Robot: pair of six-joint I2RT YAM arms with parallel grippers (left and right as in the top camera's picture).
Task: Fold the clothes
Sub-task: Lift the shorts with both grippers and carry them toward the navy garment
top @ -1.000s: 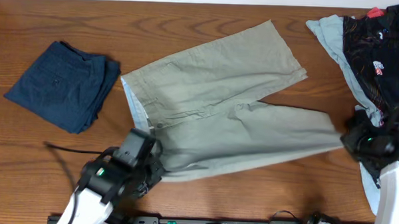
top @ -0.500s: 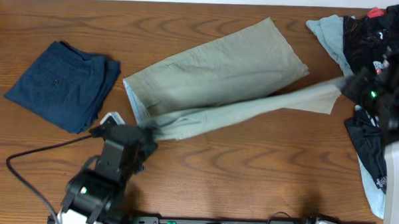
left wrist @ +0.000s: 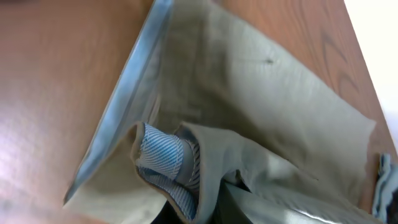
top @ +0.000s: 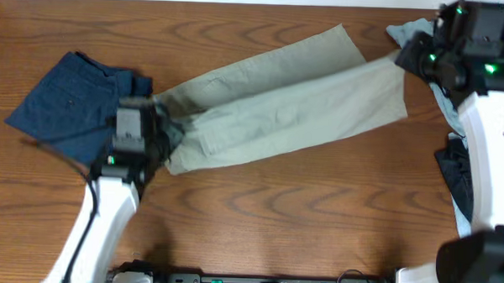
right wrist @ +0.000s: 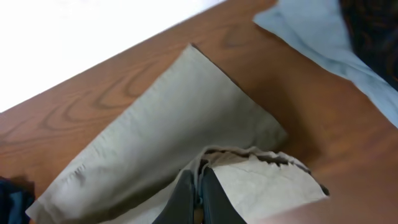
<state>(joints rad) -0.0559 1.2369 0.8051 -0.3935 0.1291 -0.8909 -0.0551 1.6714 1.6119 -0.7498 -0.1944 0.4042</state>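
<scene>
Khaki cloth is clamped in both grippers: your right gripper [right wrist: 198,182] is pinched shut on a leg hem, and your left gripper [top: 160,131] is closed on the waistband corner, where the blue striped lining bunches up at the fingers. From those two grips the shorts [top: 279,100] stretch diagonally across the middle of the table [top: 316,228], waist near the left arm and hems toward the far right corner. A second ago they lay spread open with both legs apart and your arms down at the near edge; you have since carried the near leg up and over, so it now hangs in the air over the far leg (edges not quite matched, the under leg showing beyond it). That looks like the lengthwise fold nearly done. The likely next step is to lay that leg down, let go and fold waist to hem. The folded navy garment [top: 72,106] lies just left of the waistband.
</scene>
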